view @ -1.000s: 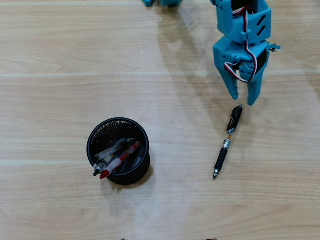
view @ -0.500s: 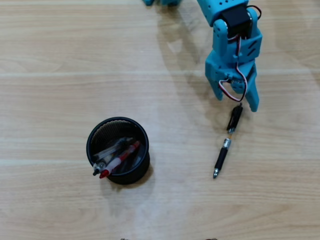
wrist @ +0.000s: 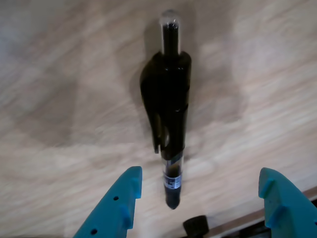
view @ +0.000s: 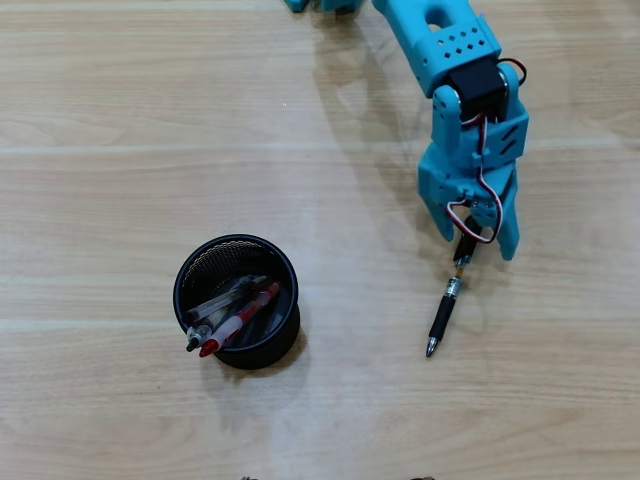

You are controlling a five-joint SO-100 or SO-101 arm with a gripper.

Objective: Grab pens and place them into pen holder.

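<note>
Tool: blue two-finger tool is spread wide, nothing gripped; fingers are set astride the pen for closure.
Pen: slim black pen lies flat on the wooden counter, clip end between the fingers.
Holder: round black mesh cup at 9 o'clock from the pen, well apart; other pens are leant inside.

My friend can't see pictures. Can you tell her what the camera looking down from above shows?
A blue robot arm's open tool hangs over the clip end of a black pen lying on a light wooden table. To the left stands a round black mesh pen holder with several pens already leaning inside, one of them red.
</note>
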